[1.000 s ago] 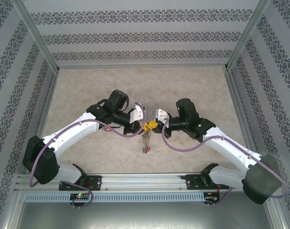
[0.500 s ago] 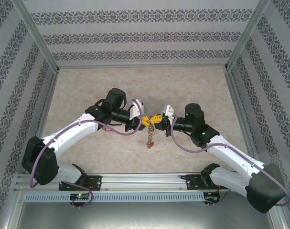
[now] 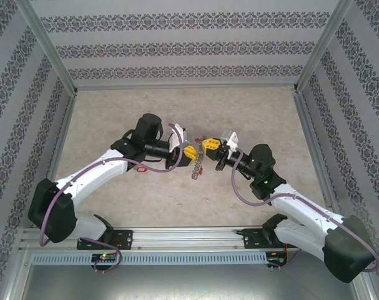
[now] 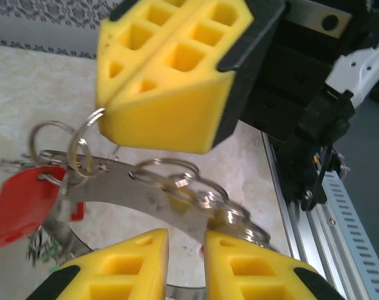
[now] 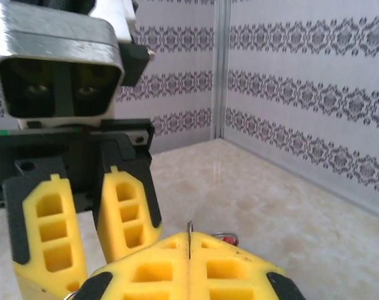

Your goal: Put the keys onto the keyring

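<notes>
The keyring (image 3: 198,167) hangs in the air between my two grippers, over the middle of the table. In the left wrist view it is a grey band (image 4: 133,187) strung with small wire loops, and a red tag (image 4: 24,203) dangles at its left end. My left gripper (image 4: 186,240) is partly open, its yellow fingers (image 4: 239,265) holding the ring's band low in that view. My right gripper (image 5: 189,250) is shut on a thin wire ring that pokes out between its pads. In the top view the left gripper (image 3: 192,154) and right gripper (image 3: 208,145) almost touch.
A small red tag (image 3: 141,169) lies on the marble tabletop (image 3: 251,112) under the left forearm. Patterned walls and metal posts enclose the table on three sides. The aluminium rail (image 3: 189,236) carrying both arm bases runs along the near edge.
Both grippers have risen and shifted slightly towards the far side, lifting the keyring with them. The right arm's wrist has swung to the right, so its gripper now points back-left.
</notes>
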### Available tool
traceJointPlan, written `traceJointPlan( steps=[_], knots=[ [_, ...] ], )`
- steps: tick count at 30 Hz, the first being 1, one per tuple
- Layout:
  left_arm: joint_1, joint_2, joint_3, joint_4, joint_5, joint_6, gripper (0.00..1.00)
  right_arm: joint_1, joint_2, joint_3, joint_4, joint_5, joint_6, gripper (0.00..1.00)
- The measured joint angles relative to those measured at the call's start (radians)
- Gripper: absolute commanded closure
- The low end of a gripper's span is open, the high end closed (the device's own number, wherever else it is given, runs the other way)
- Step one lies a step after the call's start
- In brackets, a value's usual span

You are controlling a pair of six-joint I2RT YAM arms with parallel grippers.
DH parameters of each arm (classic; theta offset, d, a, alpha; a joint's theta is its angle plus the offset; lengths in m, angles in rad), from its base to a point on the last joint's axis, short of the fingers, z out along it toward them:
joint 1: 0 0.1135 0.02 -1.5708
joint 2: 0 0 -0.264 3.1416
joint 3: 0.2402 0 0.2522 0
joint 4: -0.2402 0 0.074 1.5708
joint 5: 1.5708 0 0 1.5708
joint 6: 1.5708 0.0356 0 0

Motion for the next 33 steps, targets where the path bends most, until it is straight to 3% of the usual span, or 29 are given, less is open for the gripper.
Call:
traceJointPlan(
  steps=[5,10,14,33],
  knots=[
    [0.009,-0.005,-0.014,0.063,-0.006,-0.060,0.75,0.006,0.003,-0.002,0.038,-0.002,0.010,1.00],
    [0.091,-0.061,-0.027,0.069,-0.002,-0.096,0.76,0.005,0.003,-0.011,0.039,-0.028,0.010,1.00],
    [0.143,-0.111,-0.005,0.031,-0.001,-0.098,0.72,-0.002,0.004,-0.011,0.037,-0.076,0.010,1.00],
    [0.084,-0.009,0.100,-0.072,0.097,-0.060,0.76,-0.002,0.057,0.026,0.038,-0.196,0.010,1.00]
  ],
)
